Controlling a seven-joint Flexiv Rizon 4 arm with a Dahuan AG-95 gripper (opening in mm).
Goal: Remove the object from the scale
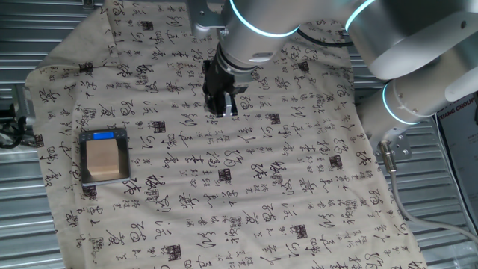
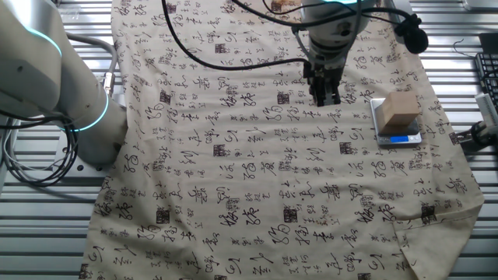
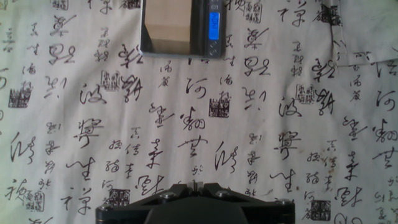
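**Block on the scale, tool not yet over it**

While the small light tan wooden rectangular block sits squarely on the flat dark grey digital scale, one fixed view shows the black two-finger tool hanging above the cream cloth printed with black calligraphy that covers the desk, well apart from the scale. Its fingers point down and look close together, though I cannot tell from this angle whether a gap remains. The blue lit display strip lies along the scale's far short edge, and the block leaves it uncovered, presumably so the reading shows.

From the other fixed view, the tool is nearer to the block than the first angle suggests, yet clearly beside it and holding nothing. This side also reveals the block's height, standing proud of the scale, which should give the fingers side faces to grip.

Looking along the fingers, the hand view shows the tool's dark closed fingers at the bottom edge, tips together. Block and scale lie at the top edge, so the tool is probably not yet lined up for a grasp.
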